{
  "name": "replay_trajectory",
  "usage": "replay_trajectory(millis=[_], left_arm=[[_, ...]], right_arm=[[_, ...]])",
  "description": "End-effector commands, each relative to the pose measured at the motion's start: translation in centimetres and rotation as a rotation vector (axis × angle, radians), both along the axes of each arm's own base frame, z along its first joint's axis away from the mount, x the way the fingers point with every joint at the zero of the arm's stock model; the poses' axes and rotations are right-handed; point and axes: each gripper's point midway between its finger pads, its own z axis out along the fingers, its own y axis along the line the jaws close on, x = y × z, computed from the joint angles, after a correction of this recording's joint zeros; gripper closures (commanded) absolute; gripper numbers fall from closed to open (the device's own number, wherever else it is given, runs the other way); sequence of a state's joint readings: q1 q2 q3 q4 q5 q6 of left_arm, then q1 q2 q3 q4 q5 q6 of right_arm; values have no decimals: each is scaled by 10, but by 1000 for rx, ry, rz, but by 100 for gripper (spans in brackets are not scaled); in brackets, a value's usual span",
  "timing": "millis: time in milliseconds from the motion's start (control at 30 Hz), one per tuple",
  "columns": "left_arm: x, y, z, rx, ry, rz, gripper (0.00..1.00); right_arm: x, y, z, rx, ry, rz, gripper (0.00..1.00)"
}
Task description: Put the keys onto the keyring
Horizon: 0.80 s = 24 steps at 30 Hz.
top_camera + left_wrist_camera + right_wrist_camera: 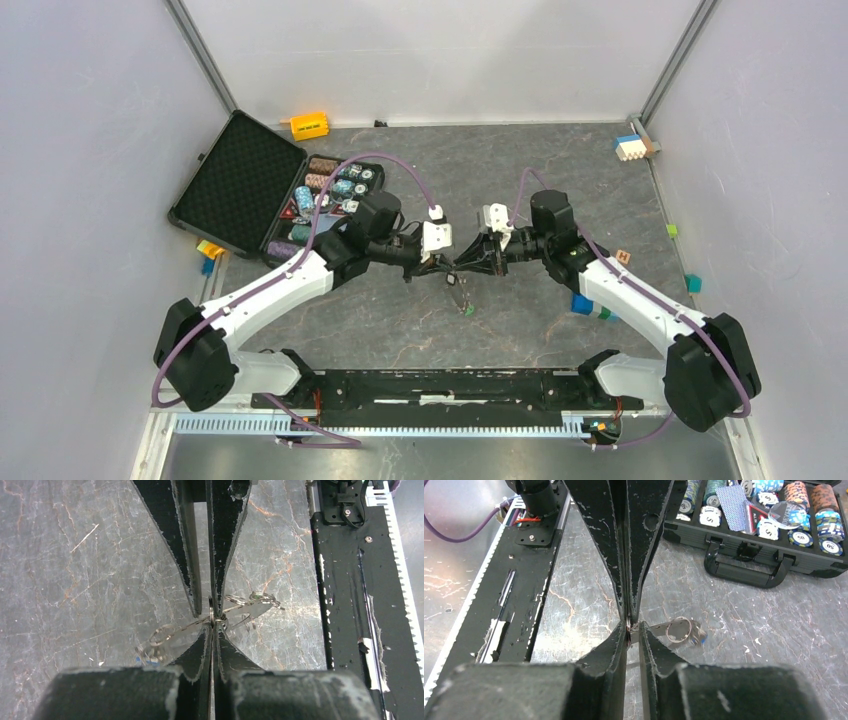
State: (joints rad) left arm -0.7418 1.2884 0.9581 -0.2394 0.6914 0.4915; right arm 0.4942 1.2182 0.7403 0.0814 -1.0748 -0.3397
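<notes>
My left gripper [447, 265] and right gripper [465, 262] meet tip to tip above the middle of the table, the right slightly open and the left shut on a thin metal keyring seen edge-on [211, 611] [629, 630]; its teeth do not show. In the left wrist view my gripper [212, 625] pinches it from below, with the right fingers [227, 555] coming in from above. A key with a small ring and a blue head [684, 631] hangs beside my right gripper [631, 629]. More key metal and small rings [250, 606] [162, 635] spread to both sides. A green-headed key [468, 310] lies or hangs just below the grippers.
An open black case [240, 185] with poker chips [335, 190] stands at the back left, and its handle side [749, 572] shows in the right wrist view. An orange block [309, 125], white-and-blue blocks [632, 147] and blue-green blocks [590, 305] lie about. A black rail [450, 385] runs along the near edge.
</notes>
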Motion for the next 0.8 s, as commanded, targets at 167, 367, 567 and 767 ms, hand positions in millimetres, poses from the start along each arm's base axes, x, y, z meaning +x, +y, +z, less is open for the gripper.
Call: replay_trajectory(millis=[167,367,567,767], left_arm=[[2,1,14,-2,-51,-13,98],[8,1,13,32,-55,-3,98],[9,-1,15,34,-50,-3,98],[9,-2,15,34,-48,-5,98]], right_arm=[[4,-5,4,-49,-69,15,74],[2,-2,1,-49,-39,41,82],[2,1,-4,-40,-4,53,76],[2,4,-1,-18,-7,53,92]])
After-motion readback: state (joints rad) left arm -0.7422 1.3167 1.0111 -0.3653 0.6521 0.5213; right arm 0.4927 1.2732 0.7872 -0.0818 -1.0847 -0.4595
